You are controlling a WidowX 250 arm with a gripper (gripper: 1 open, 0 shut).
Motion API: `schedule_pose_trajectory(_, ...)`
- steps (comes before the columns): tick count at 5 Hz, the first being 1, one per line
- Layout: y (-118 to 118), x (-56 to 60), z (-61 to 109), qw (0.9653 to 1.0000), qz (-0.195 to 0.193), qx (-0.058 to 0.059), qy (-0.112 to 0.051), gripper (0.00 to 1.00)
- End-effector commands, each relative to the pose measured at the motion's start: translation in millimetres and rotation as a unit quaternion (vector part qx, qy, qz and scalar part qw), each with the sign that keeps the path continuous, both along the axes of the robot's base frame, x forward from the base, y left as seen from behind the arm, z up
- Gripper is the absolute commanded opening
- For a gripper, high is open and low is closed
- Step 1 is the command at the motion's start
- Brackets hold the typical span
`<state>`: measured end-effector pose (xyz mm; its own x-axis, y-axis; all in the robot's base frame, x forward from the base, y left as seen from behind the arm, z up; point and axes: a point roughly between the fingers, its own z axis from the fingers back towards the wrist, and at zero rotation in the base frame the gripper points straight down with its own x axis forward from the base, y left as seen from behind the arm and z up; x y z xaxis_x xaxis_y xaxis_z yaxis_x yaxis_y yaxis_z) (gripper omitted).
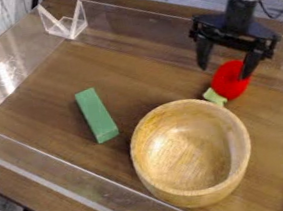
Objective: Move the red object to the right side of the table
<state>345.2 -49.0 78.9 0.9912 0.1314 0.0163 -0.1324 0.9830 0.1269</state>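
Observation:
The red object (233,79), a small round ball with a pale-green stub (216,95), lies on the table (151,60) at its right side, just beyond the wooden bowl's far rim. My gripper (237,54) hangs just above and behind it, pointing down. Its dark fingers (205,55) stand apart, open, with nothing between them. The ball rests free on the wood, with one fingertip still against it.
A round light wooden bowl (192,150) sits at the front right, close to the ball. A green rectangular block (97,114) lies left of the bowl. Low clear plastic walls (61,176) edge the table, and a clear plastic piece (63,21) stands at the back left.

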Motion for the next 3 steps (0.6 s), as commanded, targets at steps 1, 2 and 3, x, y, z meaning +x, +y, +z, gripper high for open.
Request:
schedule_pose_trajectory(1,12.8,6.0,39.9,0.9982,0.038,-0.005,-0.046,1.0)
schedule_pose_trajectory(2,10.6,7.1,36.7,0.9974,0.055,0.001,-0.046,1.0)
schedule_pose_trajectory(3,8.5,9.0,34.7,0.996,0.073,0.008,-0.05,1.0)
